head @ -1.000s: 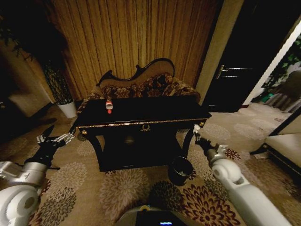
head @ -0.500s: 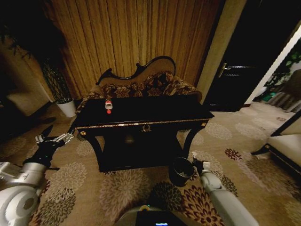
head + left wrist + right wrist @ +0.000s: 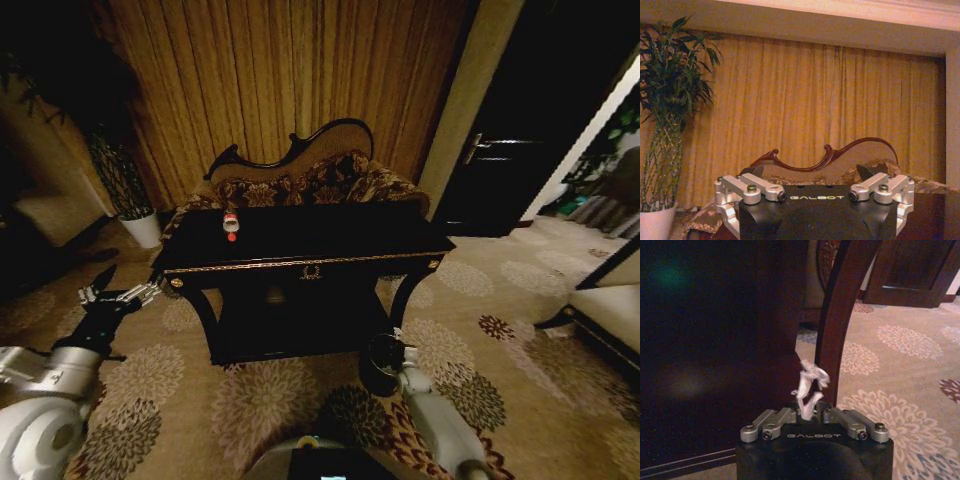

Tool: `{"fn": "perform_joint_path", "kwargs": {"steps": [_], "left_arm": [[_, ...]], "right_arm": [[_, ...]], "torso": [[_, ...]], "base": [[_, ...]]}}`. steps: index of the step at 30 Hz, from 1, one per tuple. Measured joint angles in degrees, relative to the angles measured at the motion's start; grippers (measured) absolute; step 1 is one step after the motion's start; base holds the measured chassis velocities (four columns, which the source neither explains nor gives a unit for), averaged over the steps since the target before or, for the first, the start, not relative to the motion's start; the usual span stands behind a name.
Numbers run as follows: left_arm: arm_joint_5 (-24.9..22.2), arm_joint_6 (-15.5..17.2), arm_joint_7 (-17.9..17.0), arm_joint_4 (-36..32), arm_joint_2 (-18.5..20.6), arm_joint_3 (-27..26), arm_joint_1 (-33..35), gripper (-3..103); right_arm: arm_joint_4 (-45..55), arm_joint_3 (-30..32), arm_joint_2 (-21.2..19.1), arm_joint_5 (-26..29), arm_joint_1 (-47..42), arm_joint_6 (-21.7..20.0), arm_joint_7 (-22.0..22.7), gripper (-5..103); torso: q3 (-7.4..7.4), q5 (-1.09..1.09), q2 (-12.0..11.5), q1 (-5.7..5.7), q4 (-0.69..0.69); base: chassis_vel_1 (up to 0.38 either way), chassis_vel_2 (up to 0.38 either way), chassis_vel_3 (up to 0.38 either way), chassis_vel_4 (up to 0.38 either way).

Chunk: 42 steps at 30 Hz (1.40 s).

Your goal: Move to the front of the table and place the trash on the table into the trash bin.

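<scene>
Holding a crumpled white paper (image 3: 809, 387) tight, the right pincer (image 3: 397, 352) hangs low over the bin (image 3: 383, 364) by the table (image 3: 300, 255). The left pincer (image 3: 118, 297) waits wide apart beside the table. A little red-capped bottle (image 3: 231, 225) stands on top.

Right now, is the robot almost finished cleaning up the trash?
Not quite. It is already parked in front of the table. The right gripper is pinching a crumpled paper bit low down by the bin, not dropped in yet. A little bottle with a red cap waits on the tabletop. The left gripper hangs open by the table's left end.
</scene>
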Motion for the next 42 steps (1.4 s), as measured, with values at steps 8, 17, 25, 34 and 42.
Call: {"fn": "perform_joint_path", "kwargs": {"steps": [8, 17, 25, 34, 42], "left_arm": [[0.0, -0.1, 0.0, 0.1, -0.2, 0.6, -0.2, 100], [0.0, -0.1, 0.3, 0.3, -0.2, 1.0, -0.5, 100], [0.0, -0.1, 0.5, 0.2, -0.1, 1.0, -0.4, 100], [-0.1, -0.1, 0.4, 0.7, 0.1, 0.2, -0.3, 100], [-0.3, -0.4, 0.3, 1.4, -0.2, -0.7, -0.2, 100]], "right_arm": [[1.2, 0.0, -1.2, 0.1, -0.6, -0.5, 0.0, 46], [2.4, 0.3, -2.1, 0.5, -1.7, -1.5, -0.1, 84], [3.3, 0.1, -2.2, 0.9, -1.9, -2.0, -0.2, 99], [14.5, 0.9, -4.5, 9.3, -5.7, -2.2, -0.2, 100], [45.1, 4.7, -13.0, 17.0, -13.7, -4.1, -1.0, 100]], "torso": [[0.00, 0.00, 0.0, 0.00, 0.01], [0.00, 0.01, 0.0, 0.00, 0.01], [0.00, 0.01, 0.0, 0.00, 0.02], [0.00, 0.03, 0.0, 0.00, 0.04], [-0.01, 0.03, 0.0, 0.00, 0.03]], "base": [[0.000, 0.000, 0.000, 0.000], [0.000, 0.000, 0.000, 0.000], [0.000, 0.000, 0.000, 0.000], [0.000, 0.000, 0.000, 0.000], [0.000, 0.000, 0.000, 0.000]]}}
